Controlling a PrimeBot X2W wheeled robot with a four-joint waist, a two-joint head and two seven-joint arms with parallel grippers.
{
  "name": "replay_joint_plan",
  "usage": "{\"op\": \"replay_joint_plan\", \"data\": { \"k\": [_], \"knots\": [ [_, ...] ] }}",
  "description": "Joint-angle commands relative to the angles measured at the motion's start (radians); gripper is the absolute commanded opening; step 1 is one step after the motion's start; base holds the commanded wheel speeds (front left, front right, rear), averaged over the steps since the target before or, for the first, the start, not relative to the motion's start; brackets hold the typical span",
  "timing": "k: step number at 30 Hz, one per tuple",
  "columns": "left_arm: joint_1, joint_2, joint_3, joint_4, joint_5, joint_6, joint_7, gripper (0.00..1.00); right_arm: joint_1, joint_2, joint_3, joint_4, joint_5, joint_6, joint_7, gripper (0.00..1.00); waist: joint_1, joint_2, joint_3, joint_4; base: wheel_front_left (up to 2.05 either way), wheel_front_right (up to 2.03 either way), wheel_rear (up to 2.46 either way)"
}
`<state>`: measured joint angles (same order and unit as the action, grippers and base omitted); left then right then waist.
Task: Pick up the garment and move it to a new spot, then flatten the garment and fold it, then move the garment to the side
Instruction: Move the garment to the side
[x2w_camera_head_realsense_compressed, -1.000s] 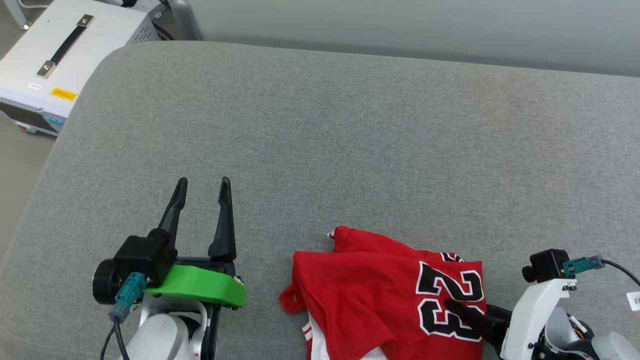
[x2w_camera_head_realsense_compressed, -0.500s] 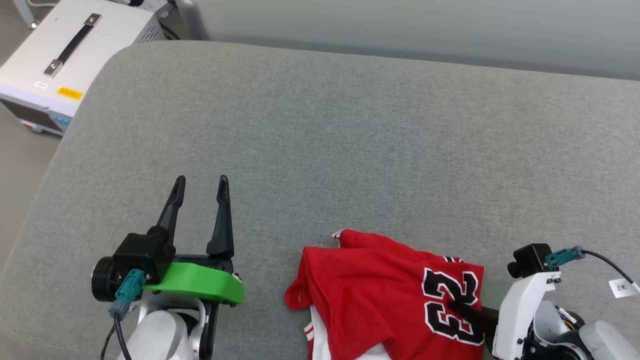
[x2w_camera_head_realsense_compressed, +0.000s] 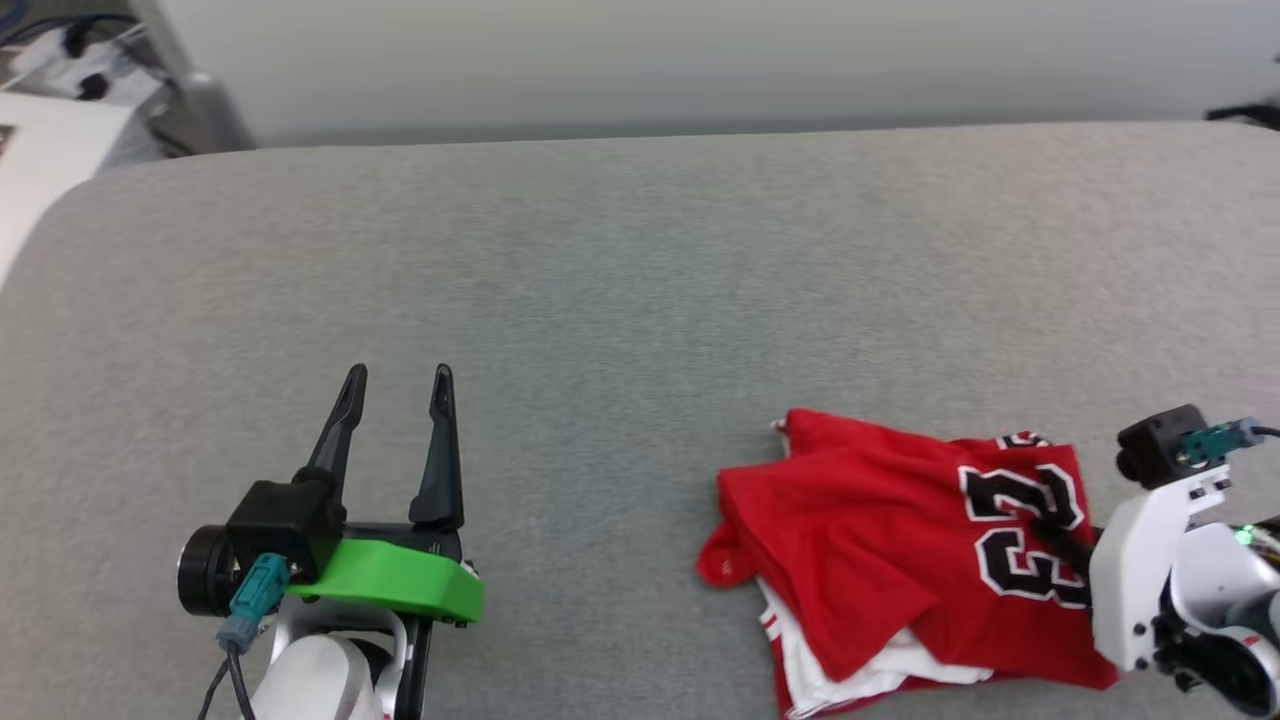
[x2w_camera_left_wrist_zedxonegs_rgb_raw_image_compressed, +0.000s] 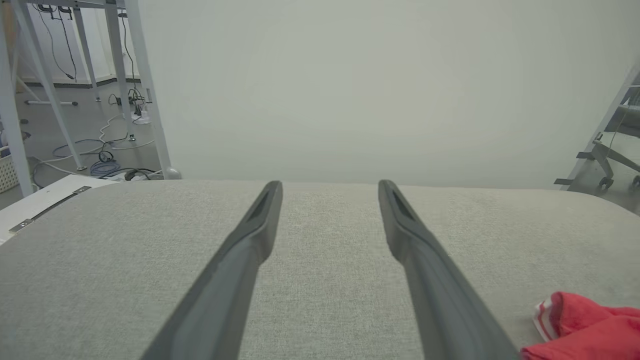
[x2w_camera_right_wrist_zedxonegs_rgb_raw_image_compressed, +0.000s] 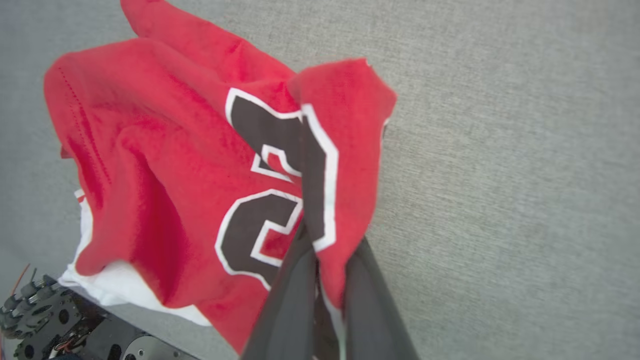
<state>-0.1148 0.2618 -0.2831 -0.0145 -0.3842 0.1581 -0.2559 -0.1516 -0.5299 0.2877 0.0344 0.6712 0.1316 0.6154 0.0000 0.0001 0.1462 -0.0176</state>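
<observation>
Garment: the red jersey-style garment (x2w_camera_head_realsense_compressed: 880, 540) lies crumpled on the grey fabric-covered worktop (x2w_camera_head_realsense_compressed: 620, 300), in its right part and close to the near edge.
Garment details: the black, white-outlined number 23 (x2w_camera_head_realsense_compressed: 1020, 535) faces up on the side nearest the right arm. A white layer (x2w_camera_head_realsense_compressed: 870, 680) shows under the red at the near side. Red-and-white striped trim (x2w_camera_left_wrist_zedxonegs_rgb_raw_image_compressed: 545, 307) shows at the end toward the left arm.
Grip: the right gripper (x2w_camera_head_realsense_compressed: 1045, 528) reaches in from the worktop's right side onto the number. In the right wrist view its fingers (x2w_camera_right_wrist_zedxonegs_rgb_raw_image_compressed: 287, 310) are pressed together on a fold of red cloth that carries part of the number. That fold stands up in a peak, and the rest of the garment sags away from it.
Left gripper: the left gripper (x2w_camera_head_realsense_compressed: 398, 375) is over bare fabric near the near edge in the left part of the worktop, well apart from the garment. Its fingers are spread wide with nothing between them and point toward the far edge.
Left wrist: it carries a green bracket (x2w_camera_head_realsense_compressed: 400, 590) and a teal plug with a cable.
Beyond the far left corner: a white case (x2w_camera_left_wrist_zedxonegs_rgb_raw_image_compressed: 45, 205) with a strap handle, metal frame legs (x2w_camera_left_wrist_zedxonegs_rgb_raw_image_compressed: 145, 90), and cables on the floor (x2w_camera_left_wrist_zedxonegs_rgb_raw_image_compressed: 100, 160).
Behind the far edge: a plain pale wall (x2w_camera_head_realsense_compressed: 640, 60).
</observation>
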Motion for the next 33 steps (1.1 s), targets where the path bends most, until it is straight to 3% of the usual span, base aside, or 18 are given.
{"op": "replay_joint_plan", "data": {
  "k": [1,9,16,23,33],
  "knots": [
    [-0.011,-0.004,-0.001,-0.006,0.016,-0.005,-0.006,1.0,-0.012,-0.012,-0.019,-0.016,-0.024,-0.001,0.013,0.0,0.0,-0.0001,0.022,-0.136,0.0,0.0,0.0],
    [-0.078,0.013,-0.014,-0.031,0.045,-0.02,0.004,1.0,-0.055,-0.005,-0.091,-0.047,-0.077,-0.001,0.049,0.0,0.0,-0.0001,0.11,-0.321,0.0,0.0,0.0],
    [-0.154,0.05,-0.032,-0.074,0.081,-0.033,0.053,1.0,-0.213,0.001,-0.074,0.074,-0.069,-0.001,-0.002,0.0,0.0,-0.0001,0.208,-0.419,0.0,0.0,0.0],
    [-0.234,0.064,-0.062,-0.109,0.109,-0.053,0.09,1.0,-0.358,-0.07,-0.09,0.253,-0.068,-0.001,-0.092,0.0,0.0,-0.0001,0.306,-0.394,0.0,0.0,0.0],
    [-0.355,0.062,-0.115,-0.156,0.158,-0.082,0.118,1.0,-0.546,-0.16,-0.191,0.547,-0.041,-0.001,-0.237,0.0,0.0,-0.0001,0.423,-0.272,0.0,0.0,0.0]
  ]
}}
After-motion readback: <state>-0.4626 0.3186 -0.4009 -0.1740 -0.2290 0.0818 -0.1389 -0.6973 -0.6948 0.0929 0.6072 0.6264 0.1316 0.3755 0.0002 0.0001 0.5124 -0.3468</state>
